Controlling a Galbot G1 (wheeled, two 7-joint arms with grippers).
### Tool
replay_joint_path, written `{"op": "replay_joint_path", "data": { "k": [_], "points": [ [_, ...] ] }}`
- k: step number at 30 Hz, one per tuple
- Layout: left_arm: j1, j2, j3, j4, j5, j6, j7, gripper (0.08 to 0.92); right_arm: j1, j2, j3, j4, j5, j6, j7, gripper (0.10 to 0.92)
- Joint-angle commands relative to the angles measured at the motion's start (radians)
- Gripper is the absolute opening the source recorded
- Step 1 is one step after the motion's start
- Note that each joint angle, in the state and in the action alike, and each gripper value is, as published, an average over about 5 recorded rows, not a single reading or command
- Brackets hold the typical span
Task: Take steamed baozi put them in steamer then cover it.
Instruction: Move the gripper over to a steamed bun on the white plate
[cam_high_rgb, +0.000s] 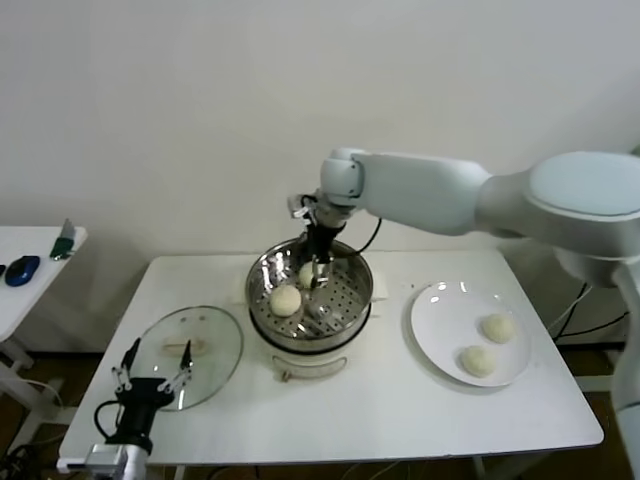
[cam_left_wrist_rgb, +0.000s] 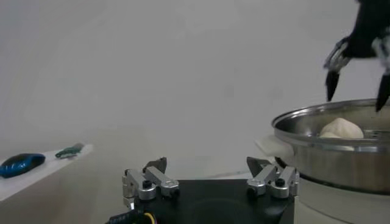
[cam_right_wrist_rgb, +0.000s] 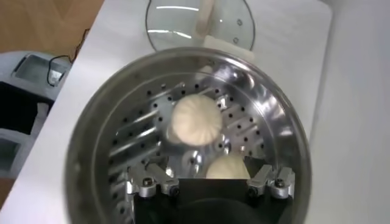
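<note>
Reaching over the round shiny stainless-steel steamer (cam_high_rgb: 310, 292), the right gripper (cam_high_rgb: 318, 270) hangs just above its perforated tray, jaws apart and holding nothing. Two smooth cream-white steamed buns (cam_right_wrist_rgb: 195, 119) lie on that tray, one directly below the gripper, the other beside it. Two more pale buns (cam_high_rgb: 497, 327) sit on the flat white plate (cam_high_rgb: 440, 320) to the steamer's right on the white counter (cam_high_rgb: 400, 410). The round clear glass lid (cam_high_rgb: 195, 355) lies flat left of the steamer. The left gripper (cam_high_rgb: 152, 383) waits near the lid's front edge, jaws apart.
</note>
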Motion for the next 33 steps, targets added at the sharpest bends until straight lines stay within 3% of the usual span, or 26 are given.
{"op": "replay_joint_path", "data": {
  "k": [1,8,14,33],
  "points": [
    [-0.004,-0.015,-0.002,-0.010,0.008,0.012,0.000,0.823,0.103,-0.408,-0.029,0.305,-0.137,0.011,-0.016,0.823],
    [0.039,-0.015,-0.010,-0.041,0.002,0.001,0.001,0.823,-0.093,-0.638,0.046,0.284,-0.414,0.043,-0.021,0.823],
    [0.097,-0.032,-0.017,-0.069,-0.014,-0.014,0.003,0.823,-0.297,-0.725,0.148,0.223,-0.531,0.056,-0.032,0.823],
    [0.096,-0.060,-0.029,-0.047,0.007,-0.012,0.002,0.823,-0.577,-0.697,0.329,0.113,-0.666,0.093,-0.049,0.823]
  ]
}}
